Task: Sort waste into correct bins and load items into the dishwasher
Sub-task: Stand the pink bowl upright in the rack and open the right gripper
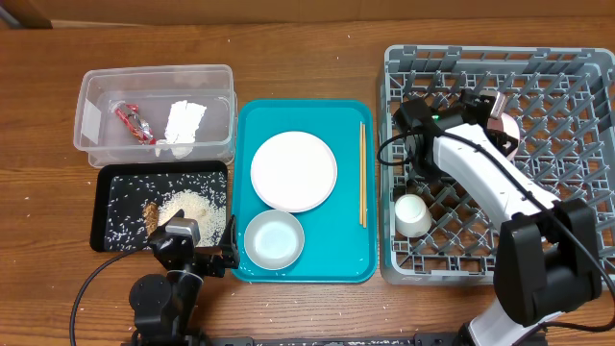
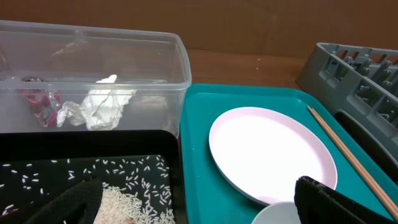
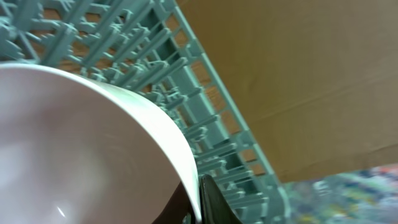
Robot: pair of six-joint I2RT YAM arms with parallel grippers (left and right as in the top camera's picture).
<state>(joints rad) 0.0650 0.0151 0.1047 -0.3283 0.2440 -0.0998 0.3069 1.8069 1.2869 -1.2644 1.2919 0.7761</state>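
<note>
My right gripper [image 1: 495,108] is over the grey dish rack [image 1: 577,86] and is shut on the rim of a whitish bowl [image 3: 74,143], whose edge sits between the fingers [image 3: 198,208]. A white cup [image 1: 413,214] lies in the rack. The pink-white plate [image 1: 293,170], a second bowl [image 1: 273,238] and the chopsticks [image 1: 362,173] lie on the teal tray [image 1: 351,252]. The clear tub [image 1: 91,144] holds the tissue [image 1: 184,122] and the red wrapper [image 1: 130,119]. The black tray [image 1: 108,192] holds rice [image 1: 192,207] and a brown scrap [image 1: 152,213]. My left gripper [image 2: 199,205] is open, well above the table between the black tray and the bowl.
The wooden table runs along the back and left. The teal tray stands between the bins and the rack. The right arm [image 1: 490,183] stretches across the rack's near half.
</note>
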